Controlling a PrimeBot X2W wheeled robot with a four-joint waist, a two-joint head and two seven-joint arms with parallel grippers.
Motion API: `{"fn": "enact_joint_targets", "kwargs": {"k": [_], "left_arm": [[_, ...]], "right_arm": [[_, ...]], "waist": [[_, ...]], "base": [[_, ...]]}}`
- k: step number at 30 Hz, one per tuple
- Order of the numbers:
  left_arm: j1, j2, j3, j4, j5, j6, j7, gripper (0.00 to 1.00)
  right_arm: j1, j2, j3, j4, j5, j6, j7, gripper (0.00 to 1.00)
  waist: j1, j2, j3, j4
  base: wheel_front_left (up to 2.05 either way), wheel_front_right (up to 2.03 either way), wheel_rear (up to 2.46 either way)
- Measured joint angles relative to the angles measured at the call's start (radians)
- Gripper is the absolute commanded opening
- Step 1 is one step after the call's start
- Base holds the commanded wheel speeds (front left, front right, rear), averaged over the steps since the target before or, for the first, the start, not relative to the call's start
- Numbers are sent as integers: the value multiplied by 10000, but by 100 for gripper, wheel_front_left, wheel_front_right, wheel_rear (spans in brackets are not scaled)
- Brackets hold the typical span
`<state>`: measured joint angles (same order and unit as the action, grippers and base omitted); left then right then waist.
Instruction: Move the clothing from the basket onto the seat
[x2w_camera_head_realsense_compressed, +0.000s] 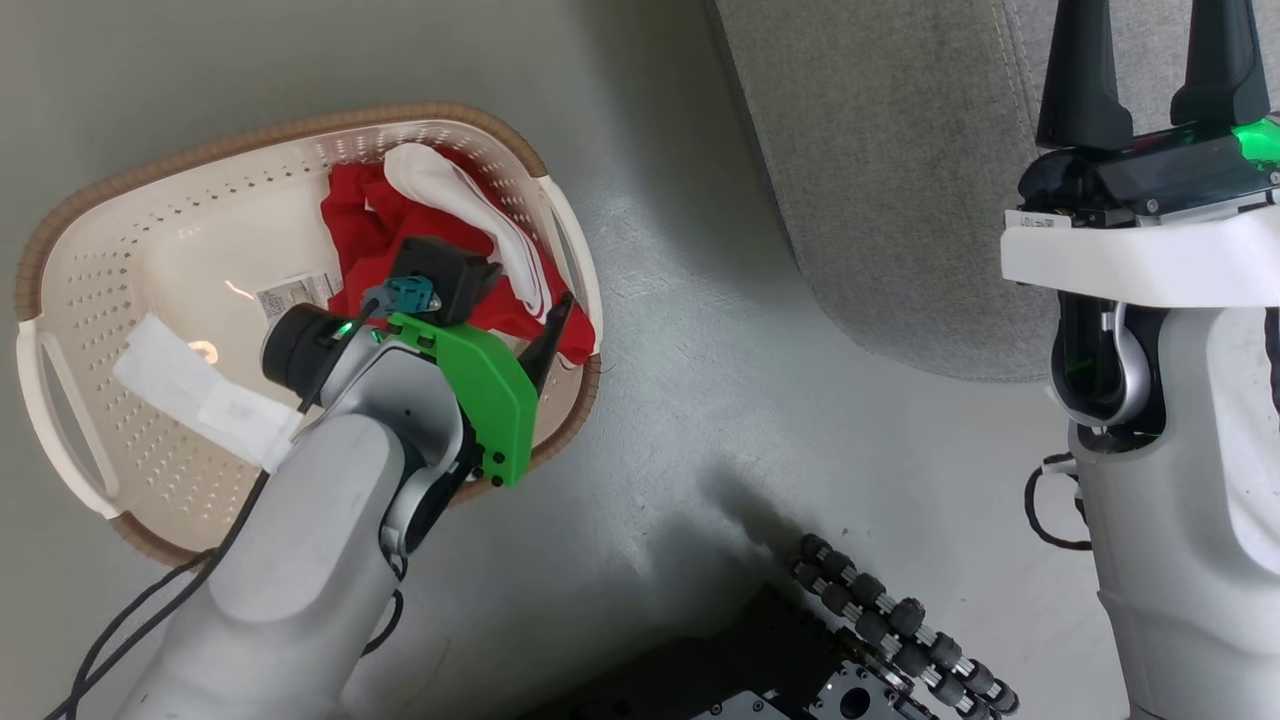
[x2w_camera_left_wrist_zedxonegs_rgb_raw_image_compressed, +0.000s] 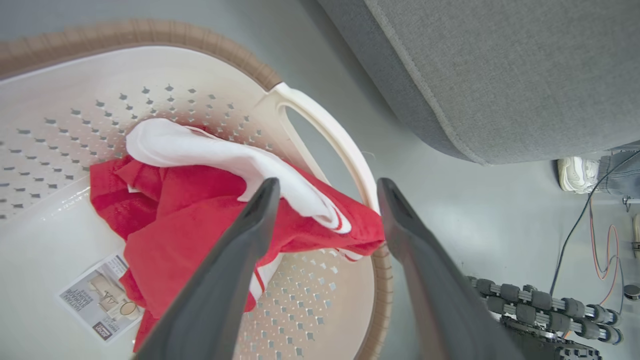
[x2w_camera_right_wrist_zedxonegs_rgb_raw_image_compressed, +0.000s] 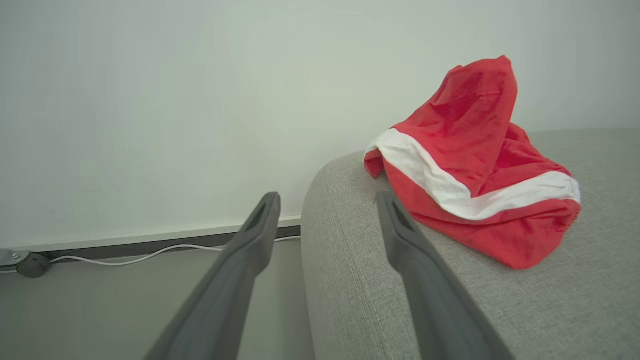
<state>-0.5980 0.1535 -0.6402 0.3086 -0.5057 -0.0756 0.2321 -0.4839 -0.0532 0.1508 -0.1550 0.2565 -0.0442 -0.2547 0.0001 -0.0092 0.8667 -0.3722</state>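
Note:
A red garment with a white part, some of the clothing (x2w_camera_head_realsense_compressed: 375, 225), lies crumpled at the right end of the basket (x2w_camera_head_realsense_compressed: 200, 160), which stands on the floor. My left gripper (x2w_camera_head_realsense_compressed: 530, 310) hangs over it, and in the left wrist view its fingers stand open just above the red cloth (x2w_camera_left_wrist_zedxonegs_rgb_raw_image_compressed: 200, 220), holding nothing. A second piece of the clothing, red with a wide white band (x2w_camera_right_wrist_zedxonegs_rgb_raw_image_compressed: 475, 175), lies heaped on the seat (x2w_camera_right_wrist_zedxonegs_rgb_raw_image_compressed: 500, 300) near its rounded edge. My right gripper (x2w_camera_right_wrist_zedxonegs_rgb_raw_image_compressed: 327, 196) is open and empty, short of that heap, at the seat's edge (x2w_camera_head_realsense_compressed: 900, 150).
A paper label (x2w_camera_left_wrist_zedxonegs_rgb_raw_image_compressed: 97, 300) lies on the basket's bottom. Grey floor separates the basket's handle (x2w_camera_left_wrist_zedxonegs_rgb_raw_image_compressed: 325, 130) from the seat (x2w_camera_left_wrist_zedxonegs_rgb_raw_image_compressed: 500, 75). My wheeled base with black rollers (x2w_camera_head_realsense_compressed: 900, 630) is at the lower middle. A person's shoe (x2w_camera_left_wrist_zedxonegs_rgb_raw_image_compressed: 577, 175) and cables (x2w_camera_left_wrist_zedxonegs_rgb_raw_image_compressed: 600, 240) are on the floor.

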Motion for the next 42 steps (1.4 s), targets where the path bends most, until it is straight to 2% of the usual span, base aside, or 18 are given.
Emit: {"fn": "enact_joint_targets", "kwargs": {"k": [16, 32, 33, 34, 36, 42], "left_arm": [[-277, -73, 96, 708, 92, 155, -127, 100], [-593, -219, -96, 1442, 92, 31, -219, 100], [-597, -230, -136, 1480, 90, -38, -219, 95], [-603, -251, -176, 1513, 88, -50, -221, 54], [-617, -309, -276, 1570, 82, -138, -230, 0], [-617, -500, -382, 1764, -334, -280, -619, 0]], "right_arm": [[1, 42, -150, 10, -2, 174, 0, 100], [1, 59, -330, 25, -6, 267, 0, 100], [0, 59, -330, 29, -6, 286, 0, 100], [0, 59, -330, 33, -6, 299, 0, 100], [-1, 61, -330, 48, -4, 351, 0, 100], [-1, 69, -545, 253, -21, 349, 0, 100]], "waist": [[0, 0, 284, 60], [-1, 0, 618, 130], [-1, 0, 616, 144], [-1, 0, 613, 157], [0, 0, 602, 182], [0, 0, 402, 282]], "base": [[0, 0, 0], [0, 0, 0], [0, 0, 0], [0, 0, 0], [0, 0, 0], [0, 0, 0]]}}
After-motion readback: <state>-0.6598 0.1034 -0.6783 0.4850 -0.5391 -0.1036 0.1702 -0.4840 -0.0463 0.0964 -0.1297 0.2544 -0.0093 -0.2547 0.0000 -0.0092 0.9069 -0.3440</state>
